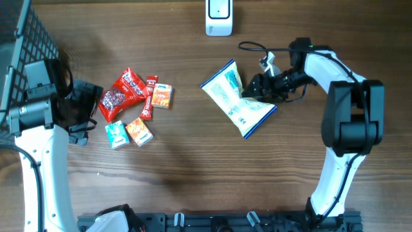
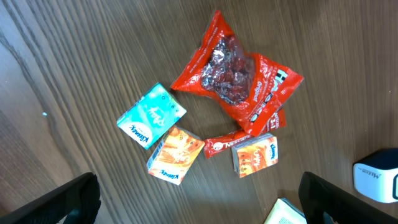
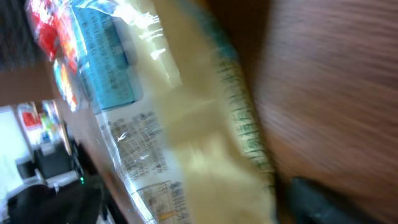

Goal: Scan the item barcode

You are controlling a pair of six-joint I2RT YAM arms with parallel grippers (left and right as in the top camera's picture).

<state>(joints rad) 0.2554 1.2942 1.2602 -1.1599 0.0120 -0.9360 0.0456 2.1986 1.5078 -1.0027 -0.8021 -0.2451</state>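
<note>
Table (image 1: 193, 161): dark brown wood with a long straight grain and a matte top.
Left gripper (image 2: 199, 186): jaws wide apart. The two black fingers show only at the lower corners of the wrist view, with nothing between them, and they hang over the pile on the left side.
Small packs: a teal tissue pack (image 2: 151, 115) and an orange pack (image 2: 176, 154) lie side by side with their corners touching. Both are soft, blocky rectangles in glossy film. A second orange pack (image 2: 255, 155) lies just beyond them.
Red stick (image 2: 233, 142): a slim, flat wrapper, partly tucked under the red bag.
Red bag (image 2: 236, 78): crinkled, shiny plastic, pillow-shaped, with a clear window showing foil-wrapped pieces.
White bag (image 1: 237, 98): the item to scan, a flat, slick pouch in white and blue with small print (blurred in the wrist view). It lies at an angle near the table's middle, well apart from the pile.
Right gripper (image 1: 256, 89): black fingers are against the white bag's right edge. They stand wide open and do not pinch it.
Scanner (image 1: 219, 17): a smooth white block with rounded corners at the far edge, apart from the white bag.
Basket (image 1: 32, 35): black wire mesh at the far left corner.
</note>
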